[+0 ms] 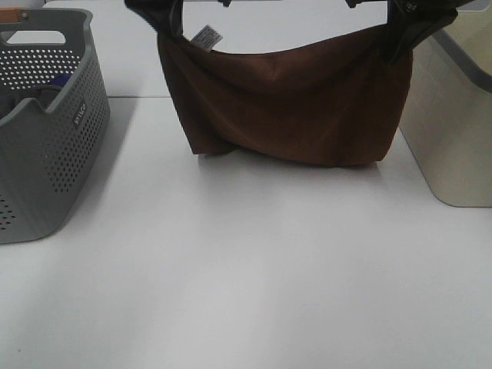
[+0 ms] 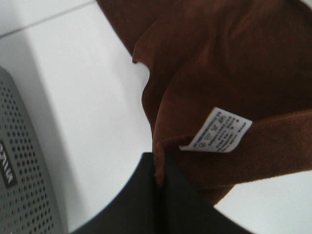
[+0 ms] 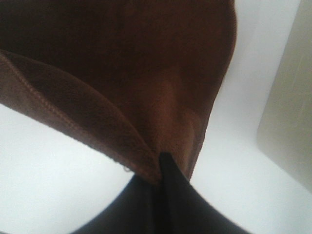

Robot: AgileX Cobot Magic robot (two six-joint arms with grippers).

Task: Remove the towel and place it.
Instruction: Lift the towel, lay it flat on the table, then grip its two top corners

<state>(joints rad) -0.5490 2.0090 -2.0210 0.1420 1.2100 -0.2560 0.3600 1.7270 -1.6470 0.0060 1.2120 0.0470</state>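
1. The large dark brown terry-cloth towel (image 1: pixel 292 108) hangs as a sagging sling between the two pairs of fingers. Its upper hem droops midway, and its lower fold, below them, appears to touch the white desk (image 1: pixel 246 277).
2. The left fingers (image 2: pixel 141 207) are pressed together on one upper corner of the hem, with the small white tag (image 2: pixel 217 130) just beside them.
3. The right fingers (image 3: pixel 178 204) are likewise pinched tight on the opposite upper corner.
4. Handling, as judged: the towel looks soft, limp and light. It drapes wherever it is unsupported, its pile should resist slipping, and it is not fragile.
5. Best hold, as judged: the stitched hem at the corners, held well apart, so the cloth stays spread for laying down.
6. The perforated grey plastic basket (image 1: pixel 61 138) stands outboard of the left fingers, and the beige bin (image 1: pixel 453 131) outboard of the right fingers.
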